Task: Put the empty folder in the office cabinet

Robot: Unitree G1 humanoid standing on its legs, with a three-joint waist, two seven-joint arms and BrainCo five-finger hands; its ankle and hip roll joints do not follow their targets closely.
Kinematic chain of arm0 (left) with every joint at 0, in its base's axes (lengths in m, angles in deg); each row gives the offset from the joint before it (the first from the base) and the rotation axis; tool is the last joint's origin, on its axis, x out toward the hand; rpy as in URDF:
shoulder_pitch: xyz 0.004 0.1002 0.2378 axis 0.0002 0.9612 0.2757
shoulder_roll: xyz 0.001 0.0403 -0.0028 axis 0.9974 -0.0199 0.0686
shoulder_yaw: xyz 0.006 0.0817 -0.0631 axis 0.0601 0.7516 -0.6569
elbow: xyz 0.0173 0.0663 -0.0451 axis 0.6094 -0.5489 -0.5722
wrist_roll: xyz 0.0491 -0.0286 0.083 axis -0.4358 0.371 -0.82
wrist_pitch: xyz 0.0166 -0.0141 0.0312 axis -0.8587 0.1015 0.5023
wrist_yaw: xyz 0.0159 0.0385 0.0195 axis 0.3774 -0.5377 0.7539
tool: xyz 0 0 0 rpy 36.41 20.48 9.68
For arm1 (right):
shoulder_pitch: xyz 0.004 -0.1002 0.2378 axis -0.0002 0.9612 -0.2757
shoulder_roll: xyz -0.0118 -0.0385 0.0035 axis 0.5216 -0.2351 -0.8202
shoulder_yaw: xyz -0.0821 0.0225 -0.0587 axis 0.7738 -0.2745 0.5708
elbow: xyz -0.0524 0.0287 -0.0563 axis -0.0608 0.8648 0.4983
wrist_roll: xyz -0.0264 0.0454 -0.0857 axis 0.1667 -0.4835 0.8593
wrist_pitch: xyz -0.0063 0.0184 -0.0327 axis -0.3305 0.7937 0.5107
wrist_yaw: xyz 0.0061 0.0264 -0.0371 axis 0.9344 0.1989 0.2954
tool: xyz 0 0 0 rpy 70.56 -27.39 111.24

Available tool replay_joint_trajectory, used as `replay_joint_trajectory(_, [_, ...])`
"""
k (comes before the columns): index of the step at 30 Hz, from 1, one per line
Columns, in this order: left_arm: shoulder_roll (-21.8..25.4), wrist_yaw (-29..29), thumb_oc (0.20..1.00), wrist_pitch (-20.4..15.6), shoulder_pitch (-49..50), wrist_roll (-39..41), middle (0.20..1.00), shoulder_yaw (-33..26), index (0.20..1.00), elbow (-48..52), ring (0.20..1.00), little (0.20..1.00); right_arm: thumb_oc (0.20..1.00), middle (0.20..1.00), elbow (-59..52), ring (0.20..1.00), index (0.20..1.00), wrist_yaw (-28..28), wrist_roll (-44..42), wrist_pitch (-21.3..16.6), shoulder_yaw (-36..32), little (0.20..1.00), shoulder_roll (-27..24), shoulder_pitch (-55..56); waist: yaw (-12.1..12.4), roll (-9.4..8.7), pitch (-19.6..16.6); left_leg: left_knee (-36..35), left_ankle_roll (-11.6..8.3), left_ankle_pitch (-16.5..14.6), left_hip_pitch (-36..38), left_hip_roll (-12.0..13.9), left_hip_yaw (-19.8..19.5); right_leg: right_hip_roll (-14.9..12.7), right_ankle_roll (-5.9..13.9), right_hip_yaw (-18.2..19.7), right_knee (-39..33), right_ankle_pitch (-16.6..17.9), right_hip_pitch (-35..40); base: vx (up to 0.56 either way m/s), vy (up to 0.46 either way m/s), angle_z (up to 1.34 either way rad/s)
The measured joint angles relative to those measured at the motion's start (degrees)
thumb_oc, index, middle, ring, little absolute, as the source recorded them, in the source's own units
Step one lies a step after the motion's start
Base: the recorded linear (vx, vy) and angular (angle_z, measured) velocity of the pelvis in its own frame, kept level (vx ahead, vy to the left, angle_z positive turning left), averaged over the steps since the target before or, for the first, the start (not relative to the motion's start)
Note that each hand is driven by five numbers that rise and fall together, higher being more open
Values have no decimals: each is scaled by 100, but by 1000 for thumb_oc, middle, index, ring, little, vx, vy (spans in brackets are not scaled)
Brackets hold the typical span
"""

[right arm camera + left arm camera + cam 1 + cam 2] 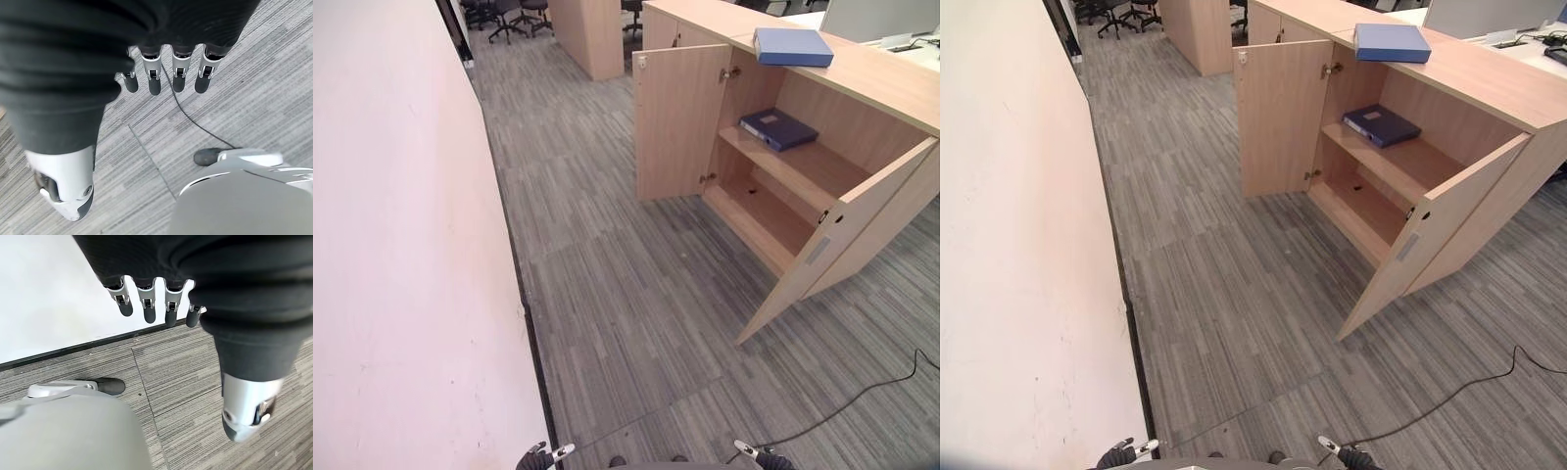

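A light blue folder (792,46) lies flat on top of the wooden office cabinet (881,83) at the far right. The cabinet's two doors stand open. On its upper shelf a dark blue folder (778,128) lies flat; the bottom shelf (759,211) is bare. My left hand (151,308) hangs low at my side, fingers relaxed, holding nothing. My right hand (166,78) hangs the same way, open and empty, over the carpet. Both hands are far from the cabinet.
A white wall (401,245) runs along my left. The near cabinet door (842,235) swings out into the carpeted aisle, the far door (680,122) stands beside it. Another wooden cabinet (589,34) and office chairs (509,15) stand far back.
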Motion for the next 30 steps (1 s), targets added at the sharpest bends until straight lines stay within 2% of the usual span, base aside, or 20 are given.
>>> replay_joint_trajectory(9, [0,2,1000,-3,14,59,1000,-8,1000,27,1000,1000,1000,1000,-3,1000,1000,-1,2,0,0,1000,0,-2,-2,2,-2,-2,0,0,17,-5,-1,4,13,0,-235,125,131,0,0,0])
replay_joint_trajectory(17, [-49,-105,1000,-27,66,688,1000,-31,1000,452,1000,1000,1000,1000,-66,1000,1000,-1,1,-1,1,1000,7,18,6,-48,29,-1,0,1,28,-6,-2,9,11,-3,-296,162,172,0,0,0])
replay_joint_trajectory(21, [-80,-130,1000,-27,29,868,1000,-231,1000,453,1000,1000,1000,1000,-70,1000,1000,0,2,-2,4,1000,16,28,4,-111,64,-4,-1,-1,77,-6,-2,9,13,-3,-334,167,234,0,0,0])
replay_joint_trajectory(30, [-69,-93,1000,-27,1,656,1000,-212,1000,177,1000,1000,1000,1000,-35,1000,1000,0,12,0,16,1000,12,26,1,-104,58,-5,-4,-2,85,-8,0,9,20,-1,-383,197,265,0,0,0])
